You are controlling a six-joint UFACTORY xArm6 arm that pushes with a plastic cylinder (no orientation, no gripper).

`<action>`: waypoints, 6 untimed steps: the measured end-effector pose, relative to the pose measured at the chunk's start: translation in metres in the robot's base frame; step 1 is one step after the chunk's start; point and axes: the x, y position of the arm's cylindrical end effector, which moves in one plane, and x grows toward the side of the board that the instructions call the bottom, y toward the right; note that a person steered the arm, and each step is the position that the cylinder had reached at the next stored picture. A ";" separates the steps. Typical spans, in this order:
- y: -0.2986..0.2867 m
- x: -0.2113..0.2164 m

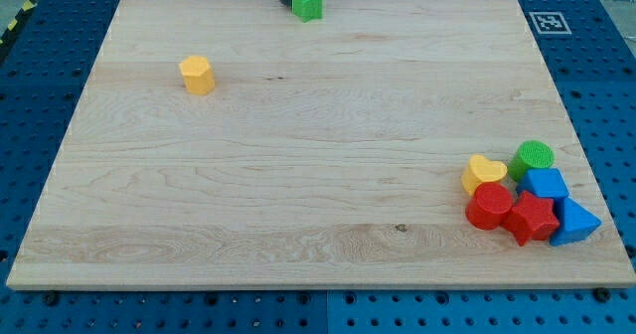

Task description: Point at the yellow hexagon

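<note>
The yellow hexagon (197,75) stands alone on the wooden board (298,175), in the upper left part. A dark rod comes in at the view's top edge, and my tip (286,1) sits right against the left side of a green star (308,2) at the board's top edge. The tip is well to the right of and above the yellow hexagon, with bare board between them. Only the rod's short lower part shows.
A cluster lies at the lower right: a yellow heart (483,173), a green cylinder (535,156), a blue block (547,184), a blue triangle (575,223), a red cylinder (489,206) and a red star (533,218). A marker tag (548,21) is at the top right corner.
</note>
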 end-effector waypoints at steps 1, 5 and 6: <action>0.000 0.016; -0.179 0.101; -0.176 0.156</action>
